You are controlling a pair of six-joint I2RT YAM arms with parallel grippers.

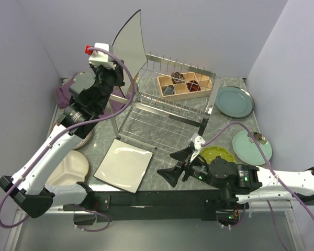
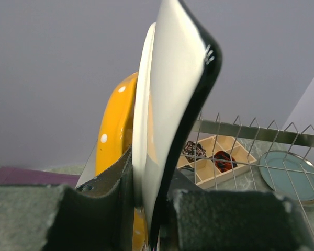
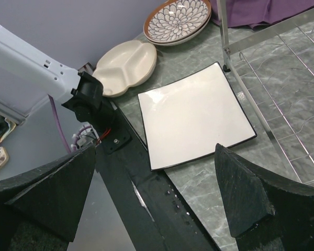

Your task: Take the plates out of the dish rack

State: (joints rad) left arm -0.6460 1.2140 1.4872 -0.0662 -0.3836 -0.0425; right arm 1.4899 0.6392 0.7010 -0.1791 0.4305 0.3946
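My left gripper is shut on the lower edge of a large cream square plate with a dark rim. It holds the plate upright, above the left end of the dish rack. In the left wrist view the plate stands edge-on between the jaws of the left gripper, and a yellow-orange rounded shape with white dots shows right behind it. A second square plate lies flat on the table. My right gripper hangs open near the front edge, right of that plate, holding nothing.
A wooden compartment box sits behind the rack. A teal-grey plate, a mint plate and a yellow-green plate lie at the right. A cream divided dish, a patterned brown-rimmed plate and a purple cloth are at the left.
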